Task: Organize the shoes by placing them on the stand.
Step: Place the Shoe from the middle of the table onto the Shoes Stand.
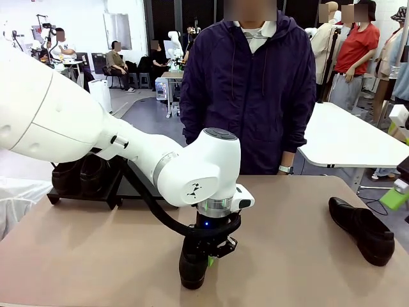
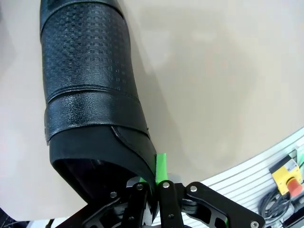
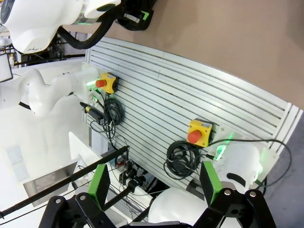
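- Two shoes point(image 1: 80, 174), as best I can make out, sit on the stand point(image 1: 83, 195) at the far left of the counter point(image 1: 96, 256), half hidden behind the white arm.
- Centre of the action: the left gripper point(image 1: 208, 256) is clamped on the middle shoe point(image 1: 192, 272), close to the counter's near edge. The wrist view shows the jaws pinched on the thin side rim of the shoe's opening, with one green pad point(image 2: 161, 167) on the outside of the leather.
- Looks-wise, that shoe is black with a dull shine, grainy embossed leather over the upper and smoother bands across it.
- Handling call: stiff sole, softer upper, probably light enough for one arm. The rim is a narrow hold, though, so I'd expect the shoe to swing or slip if tipped quickly.
- Over to the right, the fourth shoe point(image 1: 361, 231) lies loose on the counter, well apart from the stand. The heel rim looks the best place to take it.
- Right gripper point(image 3: 156, 187): jaws wide apart, nothing between them, aimed at the robot's own base below the counter's edge.
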`<state>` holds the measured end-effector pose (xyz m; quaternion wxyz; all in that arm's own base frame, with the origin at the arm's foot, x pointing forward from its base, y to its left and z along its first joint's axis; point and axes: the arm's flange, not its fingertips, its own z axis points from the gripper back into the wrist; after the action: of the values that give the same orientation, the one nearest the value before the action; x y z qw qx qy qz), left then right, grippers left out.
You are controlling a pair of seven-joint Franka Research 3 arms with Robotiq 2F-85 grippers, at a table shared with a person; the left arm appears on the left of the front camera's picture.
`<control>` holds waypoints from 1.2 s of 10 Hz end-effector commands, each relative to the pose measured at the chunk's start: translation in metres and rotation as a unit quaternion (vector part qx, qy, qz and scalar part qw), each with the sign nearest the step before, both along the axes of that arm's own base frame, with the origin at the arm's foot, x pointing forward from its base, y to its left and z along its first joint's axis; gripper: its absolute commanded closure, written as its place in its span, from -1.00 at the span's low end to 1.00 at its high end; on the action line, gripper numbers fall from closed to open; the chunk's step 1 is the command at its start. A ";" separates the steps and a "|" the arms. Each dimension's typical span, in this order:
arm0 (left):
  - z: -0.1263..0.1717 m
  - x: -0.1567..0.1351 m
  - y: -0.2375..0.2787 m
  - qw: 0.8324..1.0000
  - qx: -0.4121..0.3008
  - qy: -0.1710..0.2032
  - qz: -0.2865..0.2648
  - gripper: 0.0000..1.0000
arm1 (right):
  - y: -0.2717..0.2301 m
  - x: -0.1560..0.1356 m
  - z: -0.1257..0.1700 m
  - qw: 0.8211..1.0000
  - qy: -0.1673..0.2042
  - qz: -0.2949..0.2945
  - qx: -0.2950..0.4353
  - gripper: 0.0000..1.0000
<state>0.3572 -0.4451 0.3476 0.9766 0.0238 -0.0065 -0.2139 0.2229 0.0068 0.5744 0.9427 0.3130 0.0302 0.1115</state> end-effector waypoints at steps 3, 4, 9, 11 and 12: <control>0.060 -0.006 0.037 0.996 -0.003 -0.053 0.077 1.00 | 0.001 0.001 0.004 1.000 0.000 0.000 0.009 -1.00; 0.094 -0.019 0.051 0.993 -0.023 -0.077 0.089 1.00 | 0.001 0.001 0.004 1.000 0.000 0.000 0.009 -1.00; 0.182 -0.115 0.111 0.923 -0.099 -0.318 0.192 1.00 | 0.001 0.001 0.004 1.000 0.000 0.000 0.009 -1.00; 0.193 -0.108 0.094 0.942 -0.105 -0.270 0.168 1.00 | 0.001 0.001 0.004 1.000 0.000 0.000 0.009 -1.00; 0.193 -0.108 0.094 0.942 -0.105 -0.270 0.168 1.00 | 0.001 0.001 0.004 1.000 0.000 0.000 0.009 -1.00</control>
<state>0.2390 -0.3367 0.5346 0.9538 -0.0142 -0.3001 -0.0025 0.2230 0.0069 0.5744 0.9428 0.3127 0.0308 0.1112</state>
